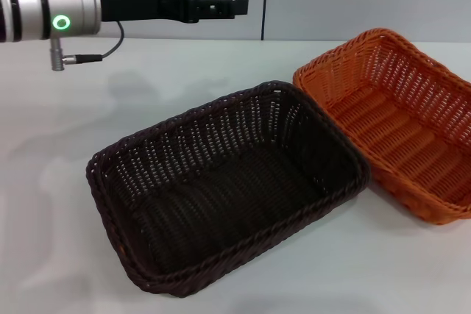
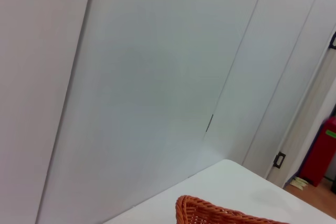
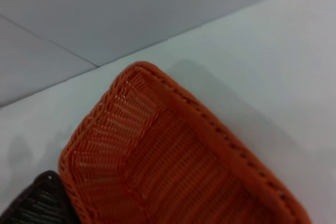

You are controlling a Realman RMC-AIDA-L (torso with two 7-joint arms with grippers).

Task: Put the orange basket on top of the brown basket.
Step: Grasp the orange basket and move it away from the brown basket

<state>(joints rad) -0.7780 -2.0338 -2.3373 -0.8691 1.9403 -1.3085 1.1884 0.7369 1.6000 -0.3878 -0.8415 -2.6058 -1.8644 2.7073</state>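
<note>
A: Where do we log the orange basket (image 1: 401, 119)?

B: On the white table (image 1: 59, 130), at the right of the head view, upright and open side up. Its near-left long rim touches the far-right rim of the brown basket (image 1: 228, 189). So the two sit side by side, not stacked.

A: And the brown basket?

B: Centre of the table, nearer to us, also upright, nothing in it that we can see.

A: Left gripper (image 1: 229, 5)?

B: Held high over the far left of the table, arm level, pointing right. It is well apart from both baskets and holds nothing. Its fingers are apart.

A: Right gripper?

B: We do not see it. Its wrist camera looks down on the orange basket's corner, with a brown corner beside it.
</note>
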